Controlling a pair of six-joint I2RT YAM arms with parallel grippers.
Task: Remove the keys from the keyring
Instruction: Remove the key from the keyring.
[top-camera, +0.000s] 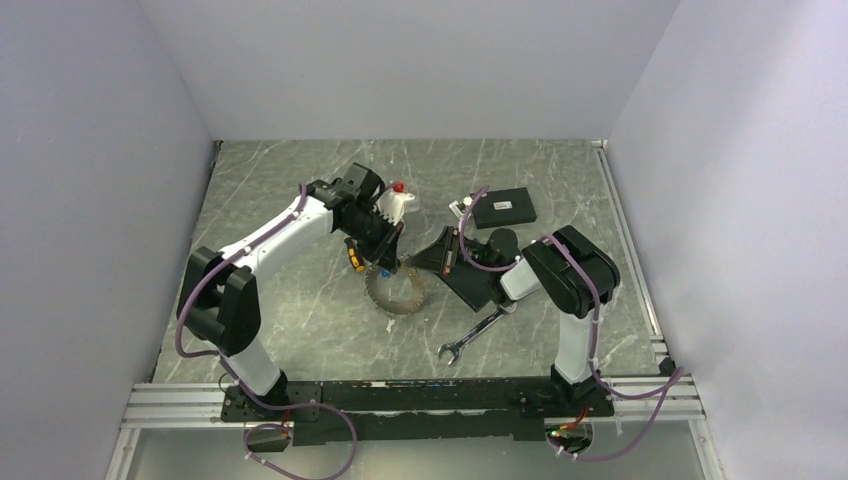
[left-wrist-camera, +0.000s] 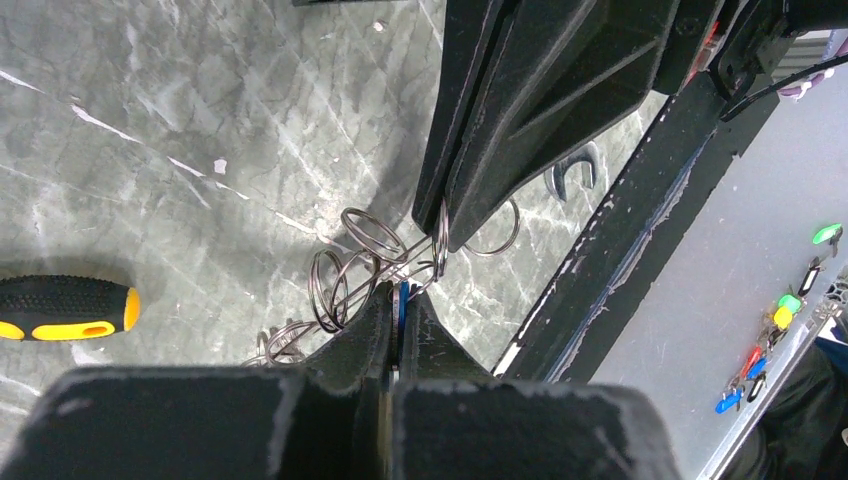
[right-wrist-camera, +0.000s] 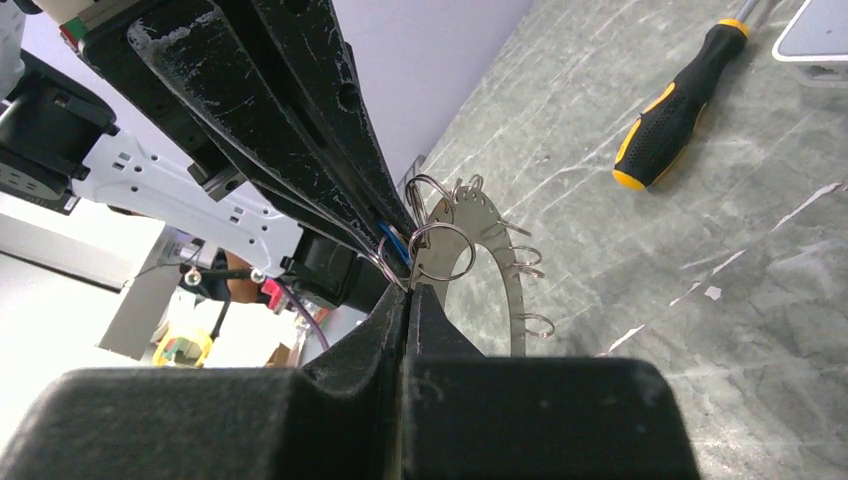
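The keyring (top-camera: 400, 300) is a flat grey metal band (right-wrist-camera: 515, 300) held up in the air above the table's middle. Small, empty grey wire loops show around the rim. My left gripper (left-wrist-camera: 398, 296) is shut on a thin blue-tagged key (left-wrist-camera: 402, 300) at the ring's top. My right gripper (right-wrist-camera: 411, 288) meets it tip to tip from the other side, shut on a small wire loop at the keyring's upper edge. In the top view both grippers, left (top-camera: 385, 262) and right (top-camera: 412, 264), crowd just above the ring. The blue key (right-wrist-camera: 393, 243) also peeks out between the left fingers.
A black-and-yellow screwdriver (top-camera: 355, 258) lies just left of the ring. A silver open-ended wrench (top-camera: 478, 333) lies at the front right, and a black flat rectangle (top-camera: 503, 210) at the back right. The aluminium rail (top-camera: 420, 398) runs along the near edge.
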